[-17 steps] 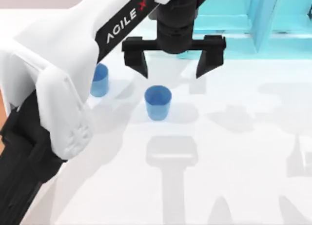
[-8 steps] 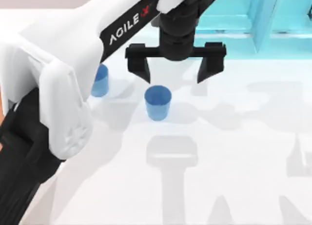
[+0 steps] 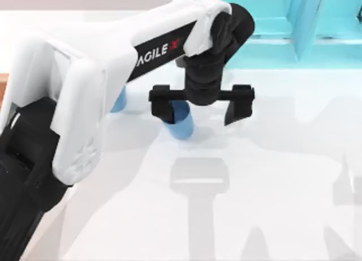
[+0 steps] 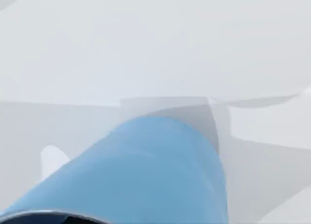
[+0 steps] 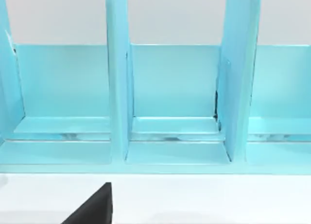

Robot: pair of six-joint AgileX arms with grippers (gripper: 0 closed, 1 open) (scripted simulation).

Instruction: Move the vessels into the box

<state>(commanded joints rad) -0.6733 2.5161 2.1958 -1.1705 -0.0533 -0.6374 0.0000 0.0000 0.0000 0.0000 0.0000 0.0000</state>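
Two blue cups on a white table (image 3: 271, 176); left gripper (image 3: 202, 109), jaws apart, straddles one cup's wall at centre; other cup (image 3: 119, 99) upper left.

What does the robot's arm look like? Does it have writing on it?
The left arm is chunky and white with rounded shells, and black parts at its base and wrist. A black band along it carries white "AGILE" lettering with a red X. Its hand is black: a straight crossbar with two blocky fingers pointing down.

Left hand (image 3: 199, 109) over cup (image 3: 182, 125)
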